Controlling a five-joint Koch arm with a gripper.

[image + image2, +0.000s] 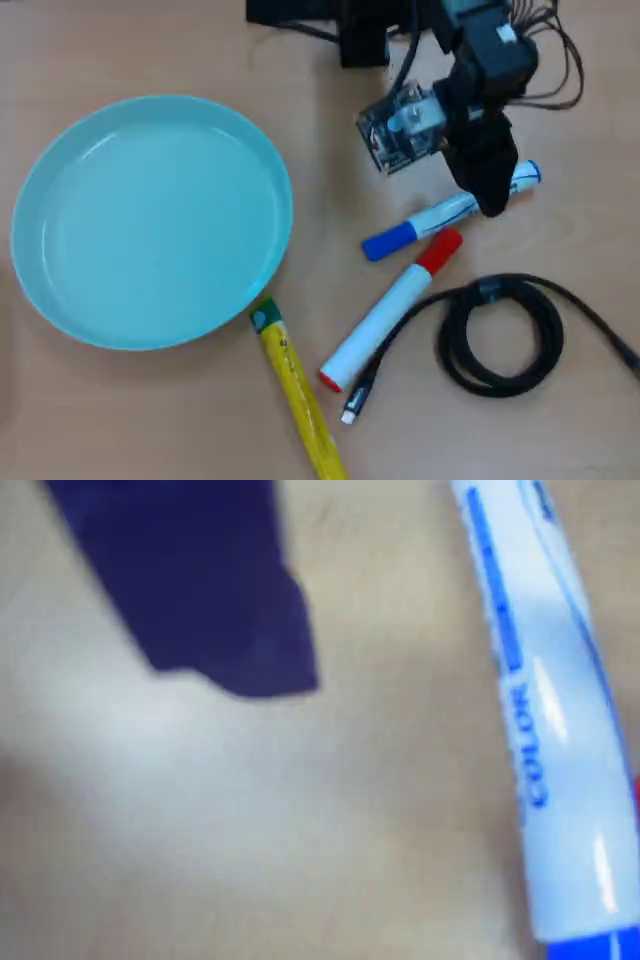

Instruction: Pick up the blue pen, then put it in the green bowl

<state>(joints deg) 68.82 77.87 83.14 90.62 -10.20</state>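
Closest to my wrist camera is one dark finger (225, 600), blurred and hanging low over bare table (300, 820), with the blue pen (545, 730) lying just to its right, white barrel with blue print running down to a blue band at the bottom edge. Only that one finger shows here, and from overhead the gripper (490, 195) is a single dark mass sitting over the pen's barrel, but the fingers are wide apart; nothing shows them clamped on the pen. I judge I have the arm set down beside the barrel to straddle it, since the pen lies flat on the table and a grip across its width is the only one open to me. From above, the blue pen (440, 215) slants from its blue cap at lower left to its blue end at upper right. Its cap lies just beside the red cap of the red-capped marker (385, 315), which could be nudged. Beyond lie a coiled black cable (500, 335) and a yellow pen (298, 395), whose green tip touches the rim of the green bowl (270, 180). The bowl is empty and well apart from the pen.
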